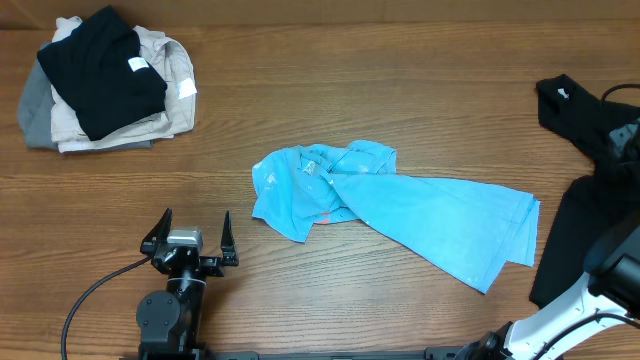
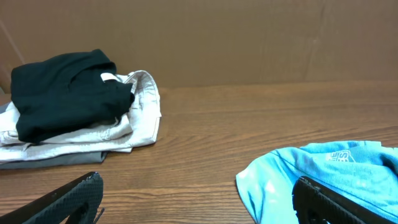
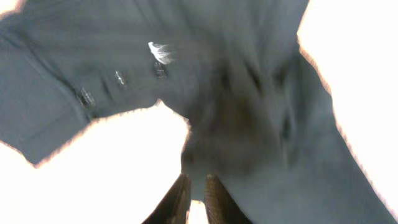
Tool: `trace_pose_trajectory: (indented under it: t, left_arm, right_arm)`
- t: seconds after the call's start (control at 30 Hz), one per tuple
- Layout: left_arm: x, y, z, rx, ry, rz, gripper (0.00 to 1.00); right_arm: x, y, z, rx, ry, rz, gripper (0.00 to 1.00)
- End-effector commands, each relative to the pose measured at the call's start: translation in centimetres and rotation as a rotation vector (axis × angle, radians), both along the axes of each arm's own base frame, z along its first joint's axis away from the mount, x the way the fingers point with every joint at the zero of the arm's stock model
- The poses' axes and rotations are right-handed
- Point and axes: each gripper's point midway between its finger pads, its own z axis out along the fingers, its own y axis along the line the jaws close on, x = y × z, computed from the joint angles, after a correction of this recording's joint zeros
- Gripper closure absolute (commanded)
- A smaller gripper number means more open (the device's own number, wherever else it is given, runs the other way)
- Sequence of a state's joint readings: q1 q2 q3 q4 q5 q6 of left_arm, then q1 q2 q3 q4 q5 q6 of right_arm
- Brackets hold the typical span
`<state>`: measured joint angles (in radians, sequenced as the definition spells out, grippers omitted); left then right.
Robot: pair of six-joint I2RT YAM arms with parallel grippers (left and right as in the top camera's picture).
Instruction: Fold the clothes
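A light blue T-shirt (image 1: 400, 205) lies crumpled in the middle of the table, its left end bunched and its right end spread flat. It also shows at the lower right of the left wrist view (image 2: 323, 168). My left gripper (image 1: 195, 218) (image 2: 198, 183) rests open near the front left, just left of the T-shirt, with nothing between its fingers. At the far right a black shirt (image 1: 565, 100) (image 3: 236, 81) lies on the table. My right gripper (image 1: 625, 140) (image 3: 196, 179) is nearly shut above the black shirt, with nothing between its narrow fingers.
A pile of folded garments (image 1: 105, 75) (image 2: 68, 106), black on top of beige and grey, sits at the back left corner. A brown wall (image 2: 249, 37) stands behind the wooden table (image 1: 330, 290). The right arm's white link (image 1: 560, 315) crosses the front right corner.
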<state>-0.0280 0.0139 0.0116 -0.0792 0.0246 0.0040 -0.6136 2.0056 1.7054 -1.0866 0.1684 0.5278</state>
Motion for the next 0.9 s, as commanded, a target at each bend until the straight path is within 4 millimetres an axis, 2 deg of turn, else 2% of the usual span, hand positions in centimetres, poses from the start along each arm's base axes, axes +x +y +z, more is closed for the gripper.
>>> trace_pose_trajectory:
  t: [0.0,0.27,0.4,0.47,0.73,0.87]
  left_arm:
    - [0.0,0.3,-0.1,0.02,-0.005,0.014,0.0]
    - [0.0,0.3,-0.1,0.02,-0.005,0.014,0.0]
    - [0.0,0.3,-0.1,0.02,-0.005,0.014,0.0]
    - [0.0,0.3,-0.1,0.02,-0.005,0.014,0.0]
    - [0.0,0.3,-0.1,0.02,-0.005,0.014,0.0]
    - [0.0,0.3,-0.1,0.02,-0.005,0.014,0.0]
  right_arm:
    - [-0.9,2.0,0.1,0.113,-0.025,-0.172,0.94]
    - [-4.0,6.9,-0.7,0.317,0.104,-0.213,0.93]
    - [-6.7,8.1,-1.5,0.332,0.199,-0.303,0.92]
    - [-7.7,8.7,-2.2,0.34,0.216,-0.328,0.96]
    - [-10.4,10.8,-3.2,0.295,0.112,-0.333,0.95]
    - [-10.9,11.1,-4.0,0.258,0.042,-0.28,0.93]
